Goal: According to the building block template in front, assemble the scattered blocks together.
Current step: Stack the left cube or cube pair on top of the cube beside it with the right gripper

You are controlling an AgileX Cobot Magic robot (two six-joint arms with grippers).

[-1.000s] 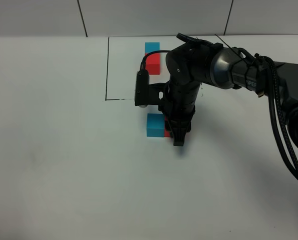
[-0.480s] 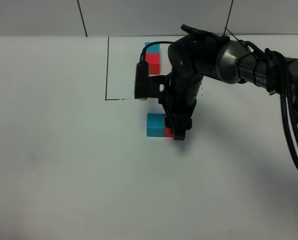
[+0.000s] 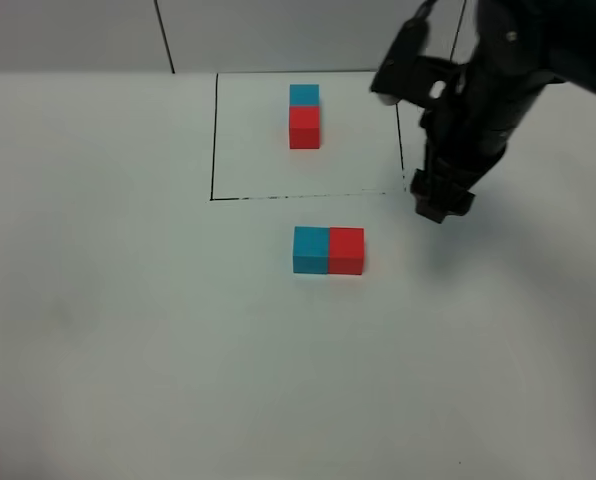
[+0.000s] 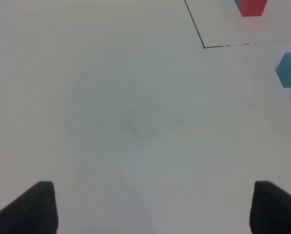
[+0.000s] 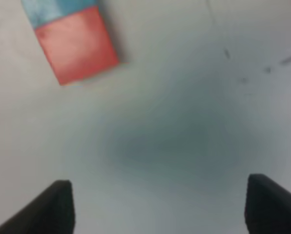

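The white table (image 3: 128, 340) bore a thin black rectangle outline (image 3: 215, 140) drawn on its surface. Inside the outline lay the building block template (image 3: 304, 117), a cyan cube touching a red one. Just outside the outline's near edge lay a cyan block (image 3: 311, 250) and a red block (image 3: 346, 250), touching side by side.

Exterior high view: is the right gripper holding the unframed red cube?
No, the red cube rests on the table against the cyan cube, and the right gripper hangs apart from both.

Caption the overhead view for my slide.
Loose cyan-blue cube and red cube sit joined outside the black-framed template; right gripper hovers apart.
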